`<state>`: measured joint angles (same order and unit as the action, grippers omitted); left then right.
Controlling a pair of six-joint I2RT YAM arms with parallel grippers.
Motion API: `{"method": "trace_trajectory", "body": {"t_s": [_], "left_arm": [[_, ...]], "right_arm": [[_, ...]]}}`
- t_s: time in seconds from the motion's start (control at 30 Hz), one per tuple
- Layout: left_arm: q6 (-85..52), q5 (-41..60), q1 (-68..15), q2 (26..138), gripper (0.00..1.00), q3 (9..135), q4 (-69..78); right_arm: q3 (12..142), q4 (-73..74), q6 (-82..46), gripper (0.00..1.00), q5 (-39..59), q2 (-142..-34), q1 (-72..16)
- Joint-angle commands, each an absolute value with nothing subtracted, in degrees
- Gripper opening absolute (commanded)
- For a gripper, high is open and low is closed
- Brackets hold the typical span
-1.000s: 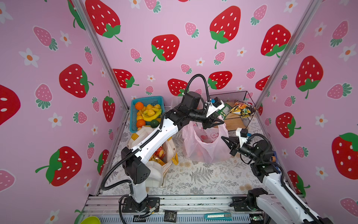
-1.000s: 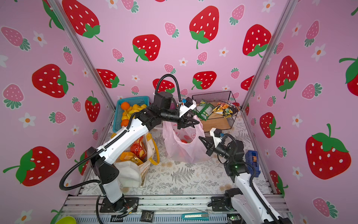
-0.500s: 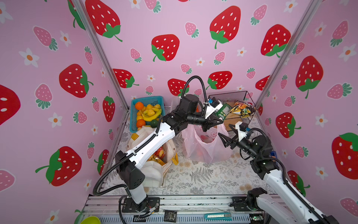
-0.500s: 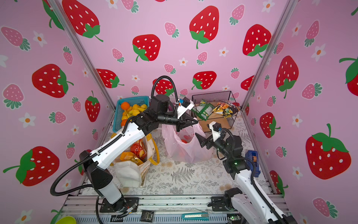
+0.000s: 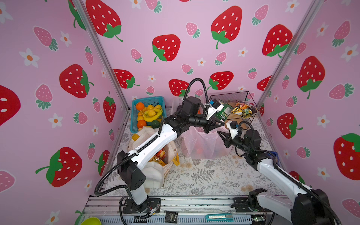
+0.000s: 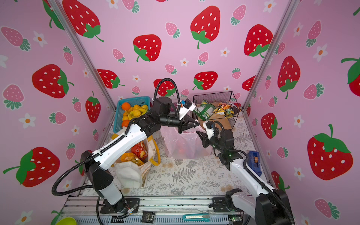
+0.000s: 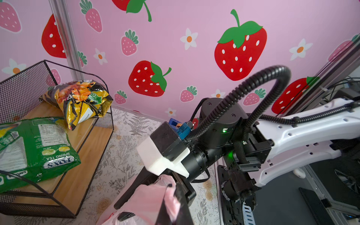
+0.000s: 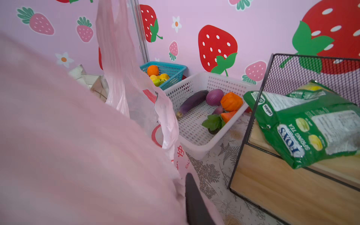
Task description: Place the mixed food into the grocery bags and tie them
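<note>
Holding up the pink bag mid-table, tote sitting beside it

The tote is slumping on the left with snack packets poking out, the pink bag is standing just right of it, and veggies are lying in the white basket behind. The left gripper is pinching the bag's top; the right gripper is pressing into the plastic, can't tell if it's clamped.

The translucent pink bag stands upright, one handle raised. Beside it the cream tote holds red-orange and yellow snack packets.
</note>
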<state>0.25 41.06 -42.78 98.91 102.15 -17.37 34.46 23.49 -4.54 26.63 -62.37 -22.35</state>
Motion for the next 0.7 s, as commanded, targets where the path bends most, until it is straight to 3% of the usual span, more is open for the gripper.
{"method": "trace_trajectory", "body": {"t_s": [0.0, 0.1, 0.27, 0.67], "left_arm": [[-3.48, 40.02, -43.14, 98.35, 0.0, 101.75, -11.62], [-6.17, 37.64, -43.16, 98.57, 0.0, 101.09, -9.89], [-10.05, 35.36, -43.15, 98.85, 0.0, 100.46, -7.83], [-14.21, 36.12, -43.25, 98.1, 0.0, 98.82, -5.21]], "right_arm": [[33.71, 24.91, -3.32, 0.42, 19.62, -60.1, -23.92], [32.35, 27.01, -3.08, 0.71, 14.31, -58.28, -26.3], [30.21, 33.78, -3.26, 0.91, 4.07, -57.02, -31.18], [35.62, 46.74, -10.46, 0.93, -23.31, -67.5, -36.56]]}}
